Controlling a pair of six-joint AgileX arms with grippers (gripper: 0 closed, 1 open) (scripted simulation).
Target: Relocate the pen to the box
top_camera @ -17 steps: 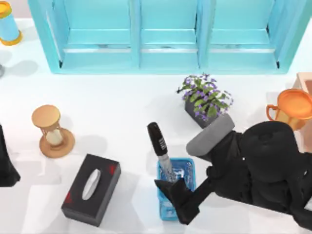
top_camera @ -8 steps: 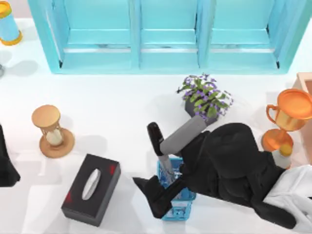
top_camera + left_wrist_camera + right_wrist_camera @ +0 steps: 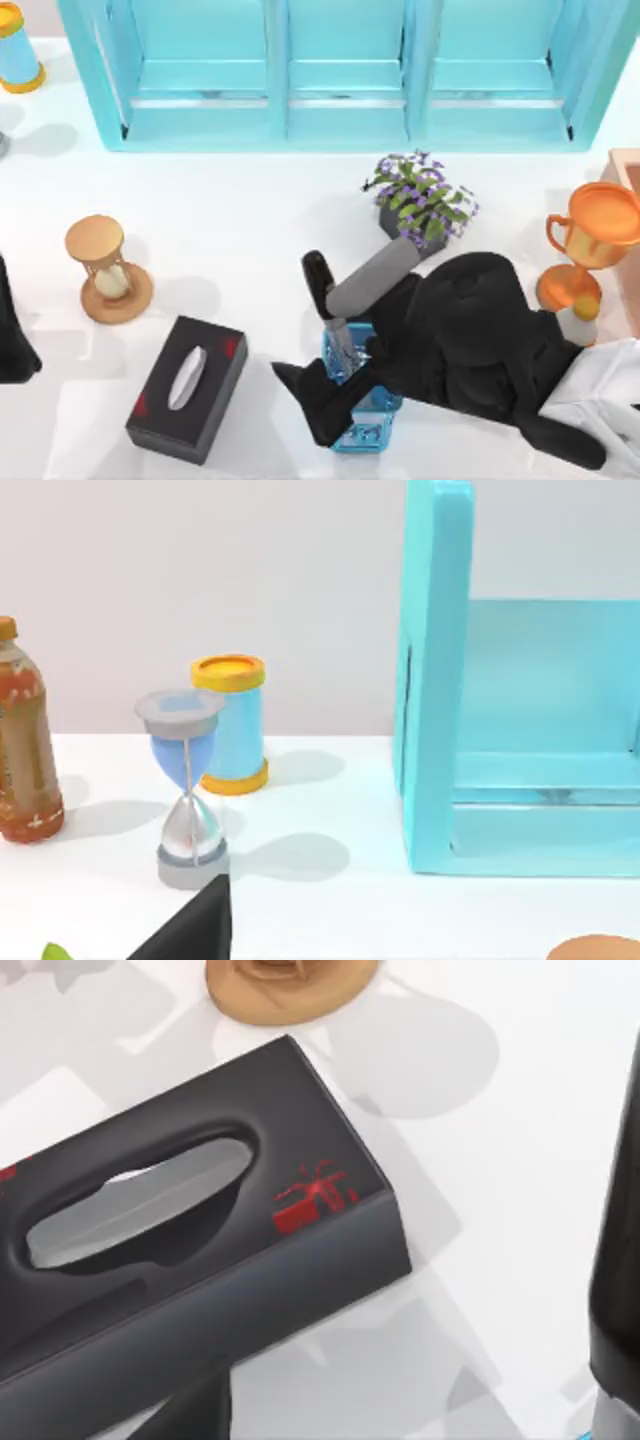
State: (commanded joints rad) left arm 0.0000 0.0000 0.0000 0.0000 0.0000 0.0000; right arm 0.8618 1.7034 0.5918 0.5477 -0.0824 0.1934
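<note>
Pen (image 3: 322,287): standing tilted in the blue basket (image 3: 385,403) near the table's front edge, black cap uppermost and leaning toward the back; lower barrel down inside the basket.
Right gripper (image 3: 322,392): at the basket's left side, low beside the pen's barrel; cannot tell whether spread or pressed together, the arm's bulk covering much of the basket.
Left arm (image 3: 12,335): parked at the table's left edge, idle.
Progress: seemingly late stage, pen already within the basket walls; judged left to do, if anything: letting go and drawing the arm clear without tipping the pen out.
Table (image 3: 250,220): white, carrying everything below.
Tissue box (image 3: 188,388): black, lying just left of the basket near the front edge; closest thing to the gripper, a likely bump on any sideways exit.
Wooden hourglass (image 3: 107,270): further left, well apart from the basket.
Potted plant (image 3: 421,203): behind the basket, near the arm's grey link.
Trophy (image 3: 590,245): orange, by the right edge.
Cabinet (image 3: 340,70): turquoise, along the back edge.
Cylinder (image 3: 15,48): blue and yellow, at the back left corner.
</note>
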